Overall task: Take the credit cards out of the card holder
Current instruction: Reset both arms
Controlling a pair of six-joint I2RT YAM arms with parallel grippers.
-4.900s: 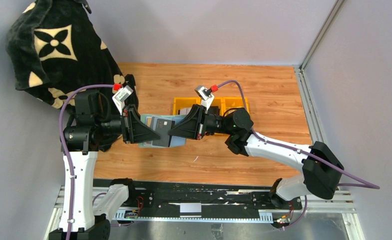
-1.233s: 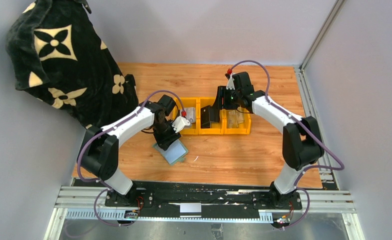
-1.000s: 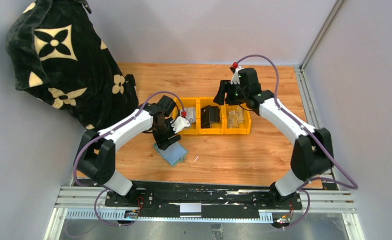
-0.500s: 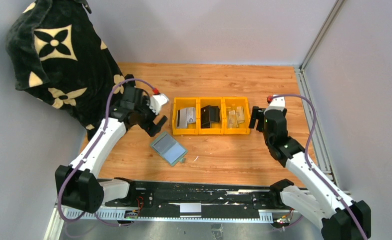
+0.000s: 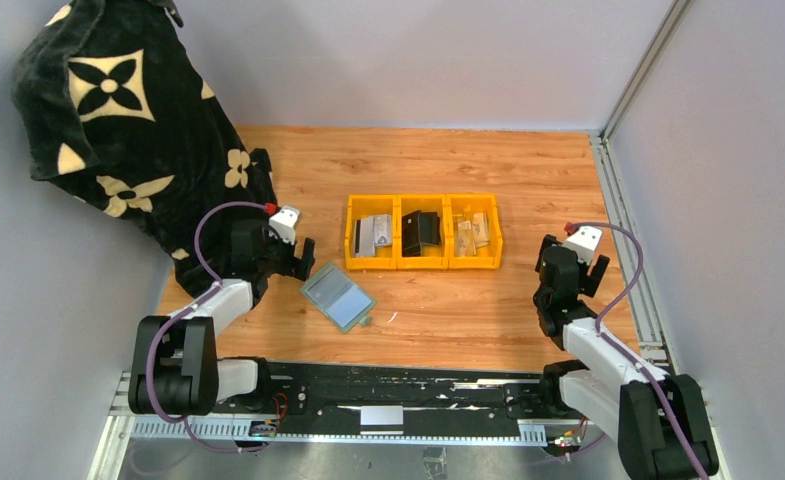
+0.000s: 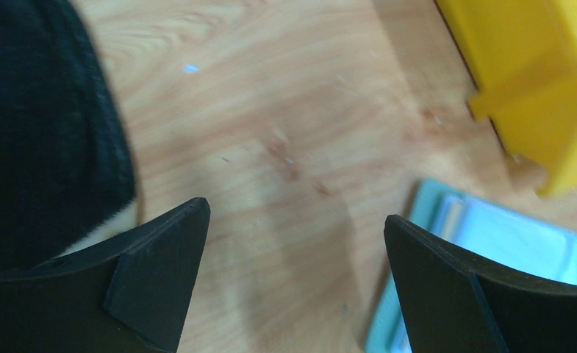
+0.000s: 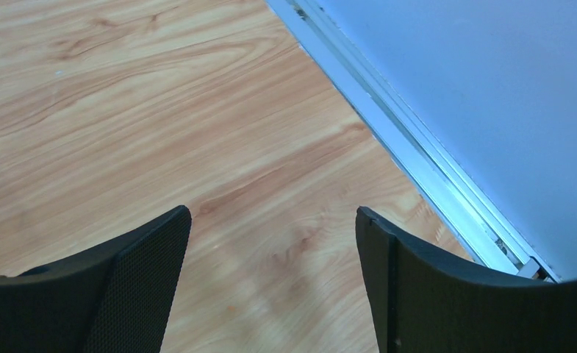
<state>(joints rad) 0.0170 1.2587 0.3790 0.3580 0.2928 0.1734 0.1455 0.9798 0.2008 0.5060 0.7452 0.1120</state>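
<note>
the card holder (image 5: 337,297) lies open and flat on the table (image 5: 438,310), clear sleeves facing up, turned at an angle, near and left of the yellow tray (image 5: 423,266) and not touching it. whether a card is in the sleeves cannot be told. the credit cards (image 5: 373,235) – a small grey stack – sit in the tray's left compartment. in the middle compartment is a black wallet (image 5: 420,232), and in the right one are tan banknotes (image 5: 472,232). the left gripper (image 5: 298,258) hangs low just left of the card holder with its jaws spread wide and nothing between them. its wrist view shows the same: the left gripper (image 6: 292,243) is over bare wood, with a corner of the card holder (image 6: 491,243) past the right finger, a corner of the yellow tray (image 6: 542,88) above that, and the black blanket (image 6: 35,110) on the left. the right gripper (image 5: 560,258) is well to the right of the tray, near the table's right edge, also wide open and empty. in its own view the right gripper (image 7: 270,243) frames only wood – with the metal rail (image 7: 417,162) running along the table edge and the wall (image 7: 491,88) behind it. the black blanket (image 5: 108,120), patterned with cream flowers, is heaped at the far left corner.
</note>
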